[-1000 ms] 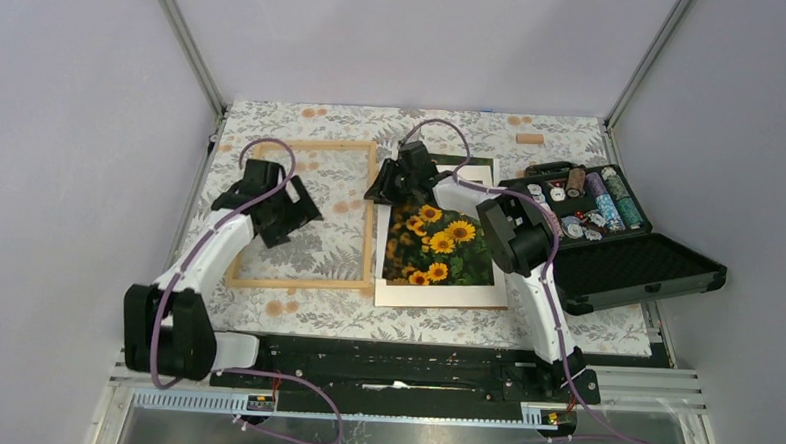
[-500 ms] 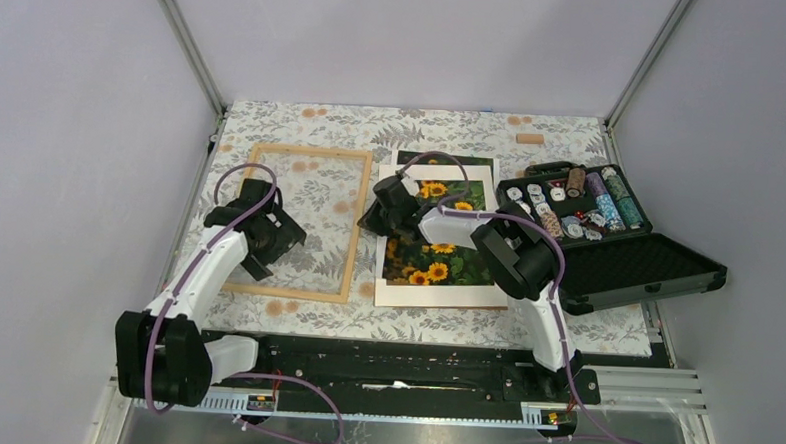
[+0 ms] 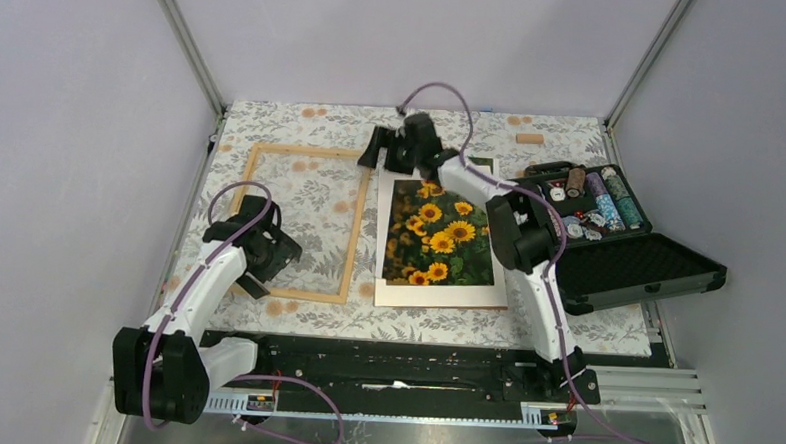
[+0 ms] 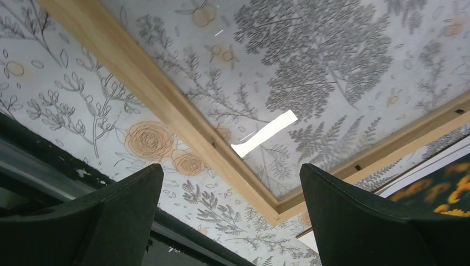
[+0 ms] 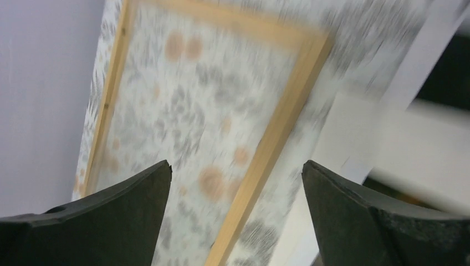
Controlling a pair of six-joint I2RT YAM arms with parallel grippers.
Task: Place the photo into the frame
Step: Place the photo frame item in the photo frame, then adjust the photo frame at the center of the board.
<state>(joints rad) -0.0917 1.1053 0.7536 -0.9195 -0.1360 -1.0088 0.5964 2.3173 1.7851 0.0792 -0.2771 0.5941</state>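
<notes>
Two claws, left claw (image 4: 231,169) and right claw (image 5: 233,172), both spread, empty; one photo (image 3: 438,234) beside one frame (image 3: 312,150).

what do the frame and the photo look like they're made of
The frame: looks like light unpainted wood, matte; pale tan rails with no shine. Its pane: clear glass or acrylic, cannot tell which; the floral tablecloth shows through and a bright glare streak sits on it. The photo: probably printed paper, lying flat; its gloss is unclear.
</notes>
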